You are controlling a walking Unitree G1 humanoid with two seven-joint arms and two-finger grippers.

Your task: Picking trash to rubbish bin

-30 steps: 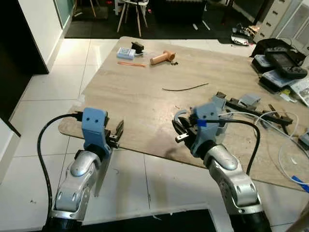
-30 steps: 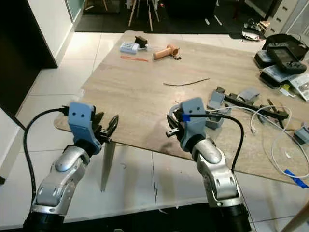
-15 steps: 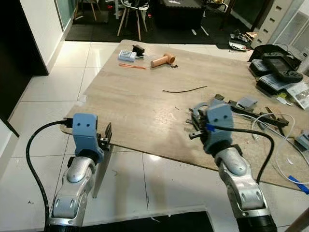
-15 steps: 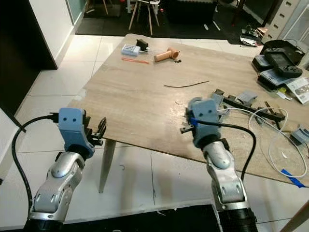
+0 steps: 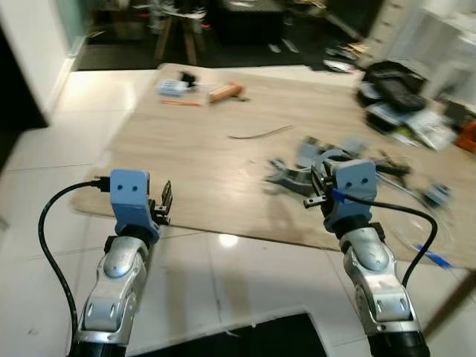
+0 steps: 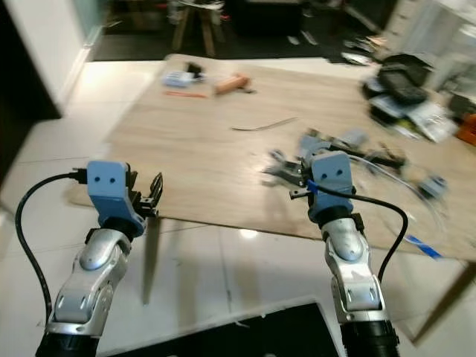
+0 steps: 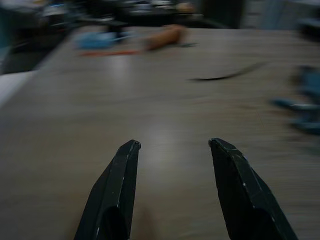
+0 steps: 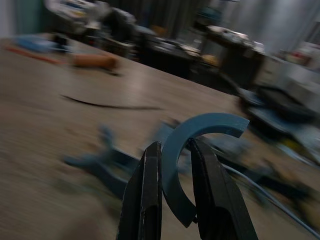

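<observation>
My right gripper (image 8: 172, 146) is shut on a blue-grey C-shaped plastic piece (image 8: 200, 125), held a little above the wooden table (image 5: 201, 160). In the left eye view the right gripper (image 5: 315, 190) hangs over the table's near edge, beside a heap of blue-grey parts (image 5: 309, 158). My left gripper (image 5: 165, 202) stands open at the table's near left edge with nothing between its fingers (image 7: 125, 165). A thin dark strip (image 5: 260, 134) lies mid-table. The eye views are blurred.
At the far end of the table lie an orange handle (image 5: 223, 91), a small pale box (image 5: 171, 87) and an orange strip (image 5: 181, 103). Cables and black gear (image 5: 394, 82) crowd the right side. White tiled floor (image 5: 44, 141) lies to the left; chair legs (image 5: 175, 33) stand behind.
The whole picture has shifted and blurred, so the camera has moved. My right gripper has moved right along the table edge with the curved piece. My left gripper has barely moved.
</observation>
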